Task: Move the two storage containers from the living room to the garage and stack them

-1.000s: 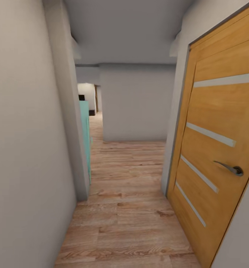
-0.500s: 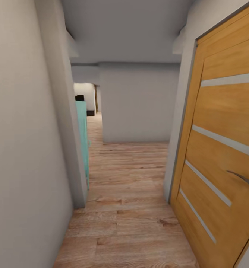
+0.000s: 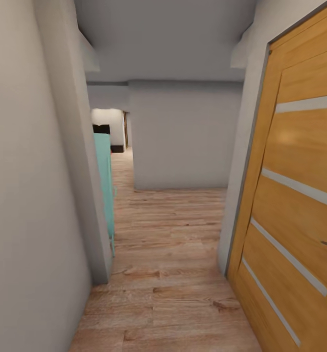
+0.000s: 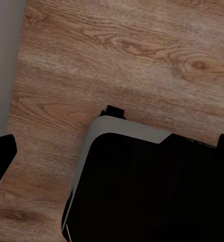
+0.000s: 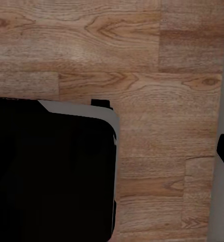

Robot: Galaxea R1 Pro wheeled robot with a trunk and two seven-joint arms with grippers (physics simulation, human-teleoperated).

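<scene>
Down at the robot's feet, both wrist cams look straight at light wood plank floor [image 4: 117, 55], with the dark robot base [image 4: 152, 191] and its pale grey edge below them. A black bit pokes in at the edge of the left wrist view and another in the right wrist view, probably fingertips, but honestly can't tell whether either gripper is spread or closed. From the head cam it's a narrow hallway: orange wooden door [image 3: 300, 205] with pale stripes close on the right, grey wall [image 3: 31, 195] on the left, then a teal panel [image 3: 105, 186] past the corner. Further on, a grey wall [image 3: 183, 137] faces us, with a bright opening [image 3: 109, 128] way back left. No containers around here.
</scene>
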